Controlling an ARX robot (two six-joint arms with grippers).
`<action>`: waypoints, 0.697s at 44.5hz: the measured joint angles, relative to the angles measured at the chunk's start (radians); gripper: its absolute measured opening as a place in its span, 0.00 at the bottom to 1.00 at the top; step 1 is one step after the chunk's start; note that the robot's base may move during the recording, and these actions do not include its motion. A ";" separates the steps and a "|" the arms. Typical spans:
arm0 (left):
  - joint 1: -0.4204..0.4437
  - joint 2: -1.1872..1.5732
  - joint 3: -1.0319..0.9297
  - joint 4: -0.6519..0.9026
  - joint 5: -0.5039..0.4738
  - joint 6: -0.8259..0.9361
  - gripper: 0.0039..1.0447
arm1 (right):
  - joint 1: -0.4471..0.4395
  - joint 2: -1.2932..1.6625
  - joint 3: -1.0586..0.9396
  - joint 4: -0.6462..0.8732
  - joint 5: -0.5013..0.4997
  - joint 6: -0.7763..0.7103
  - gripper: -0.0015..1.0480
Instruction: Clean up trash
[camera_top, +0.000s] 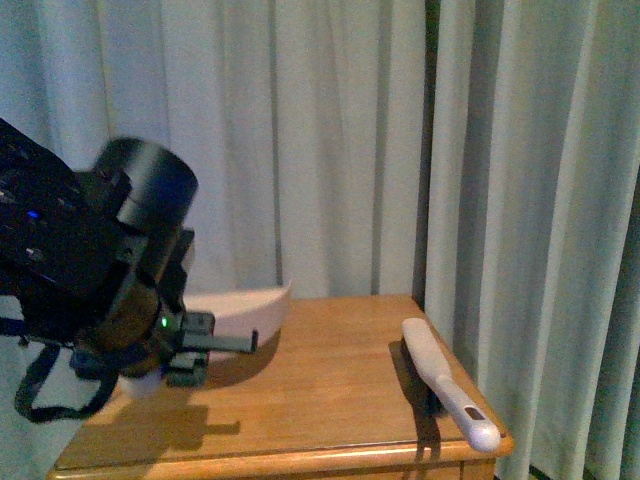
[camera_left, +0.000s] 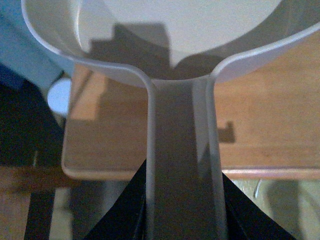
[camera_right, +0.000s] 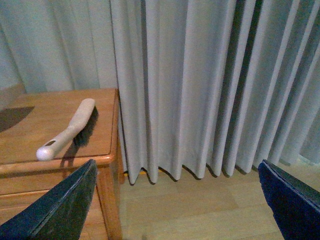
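Closest to us, in the left wrist view, the left claw (camera_left: 183, 170) is pressed together on the handle of the dustpan (camera_left: 200, 30). Its black fingers (camera_left: 125, 215) hug both sides of the pale channel, and the pan widens out beyond them over the table (camera_left: 260, 125). Only this view shows the grip from above.

The front view gives us the side of it. The bulky black left arm (camera_top: 70, 260) reaches in from the left and bends down at the wrist, with the fingers pointing right and roughly level. The pan is tilted over the table's back left, and we cannot tell whether it touches the wood.

The trash (camera_left: 60, 97) shows as a small, pale, blurred lump at the table's left edge. In the front view it sits below the wrist, behind and lower than the fingertips, apart from the pan. We cannot tell whether it rests fully on the top.

The right wrist view alone shows the right claw (camera_right: 175, 200). It is spread wide with nothing between its dark fingers, hanging beside the table over the floor (camera_right: 200, 210). Beyond it the brush (camera_right: 67, 131) lies along the table's right edge, bristles down, its handle end by the front corner. Farthest back hangs the curtain (camera_right: 200, 75).
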 joint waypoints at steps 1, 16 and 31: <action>-0.002 -0.030 -0.025 0.053 -0.007 0.021 0.25 | 0.000 0.000 0.000 0.000 0.000 0.000 0.93; 0.000 -0.497 -0.399 0.550 0.013 0.140 0.25 | 0.000 0.000 0.000 0.000 0.000 0.000 0.93; 0.143 -1.004 -0.854 0.678 0.121 0.226 0.25 | 0.000 0.000 0.000 0.000 0.000 0.000 0.93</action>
